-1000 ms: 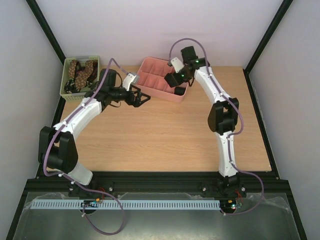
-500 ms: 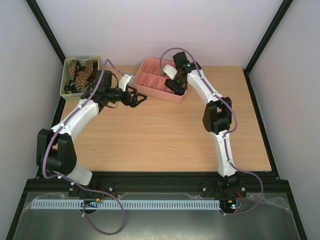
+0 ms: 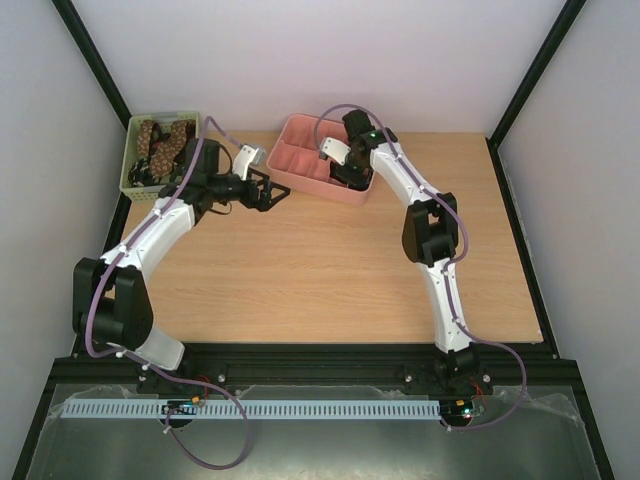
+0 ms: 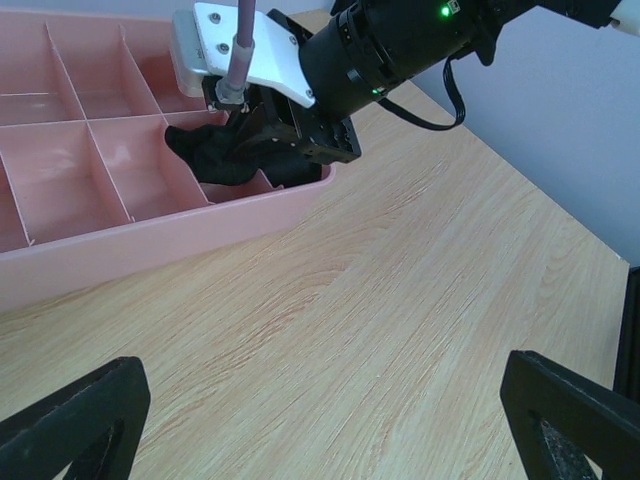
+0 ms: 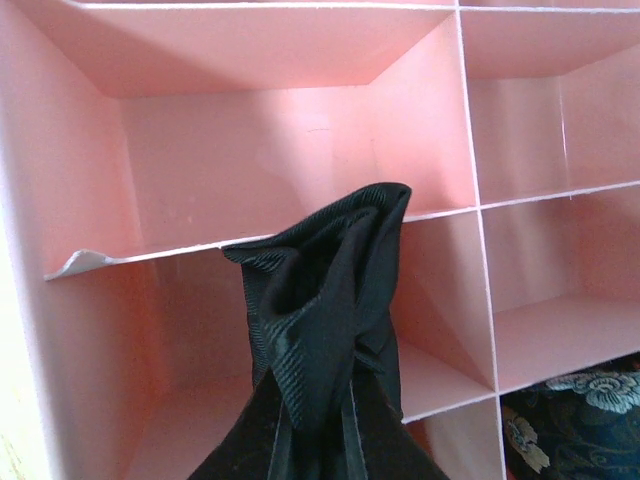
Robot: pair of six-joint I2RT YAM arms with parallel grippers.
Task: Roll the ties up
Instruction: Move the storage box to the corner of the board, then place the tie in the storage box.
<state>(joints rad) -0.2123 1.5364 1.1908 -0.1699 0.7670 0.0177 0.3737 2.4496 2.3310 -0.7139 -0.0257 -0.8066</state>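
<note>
Right gripper [image 3: 347,177]: I read it as closed on the black tie [image 5: 322,300]. The bunched fabric rises between the fingers and partly hides them in the wrist view. The tie hangs into the right-end compartment along the near wall of the pink tray [image 3: 292,140] and touches its dividers. In the left wrist view the same tie [image 4: 212,160] lies crumpled under the gripper [image 4: 285,140].

A patterned tie [image 5: 565,420] lies in the adjoining compartment.

Left gripper [image 3: 272,190]: fingers spread wide, holding nothing. It hovers above the bare table [image 3: 330,280] just beside the tray's near-left wall.

The tray stands at the far edge of the table, left of centre. The green basket [image 3: 133,182] stands in the far left corner and holds brown spotted ties [image 3: 160,140].

Change over the last second: the right gripper has moved left along the tray and down into it. The left gripper has drawn back left, toward the basket.
</note>
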